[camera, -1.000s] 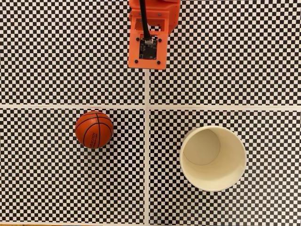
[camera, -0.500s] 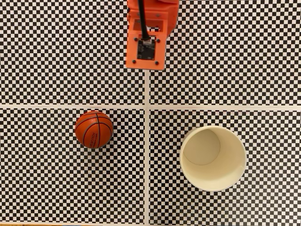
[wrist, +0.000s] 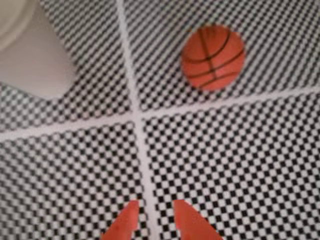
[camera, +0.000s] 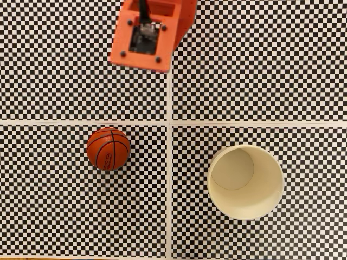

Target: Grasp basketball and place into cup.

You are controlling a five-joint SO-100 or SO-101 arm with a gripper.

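At the tabletop's far edge in the fixed view, my arm (camera: pixel 145 33) has swung left toward the basketball (camera: pixel 108 149), which sits untouched left of centre, well apart from the cup (camera: pixel 245 181). My gripper (wrist: pixel 154 216) hangs empty, fingertips narrowly parted, so the reach has begun.

The fixed view looks straight down from above on the black-and-white checkered table surface (camera: pixel 65 70), the orange arm entering at its top edge. The wrist view sits lower and nearer, tilted forward. Both share the small orange basketball (camera: pixel 108 149) (wrist: pixel 213 57) and the cream-white paper cup (camera: pixel 245 181) (wrist: pixel 30 55)
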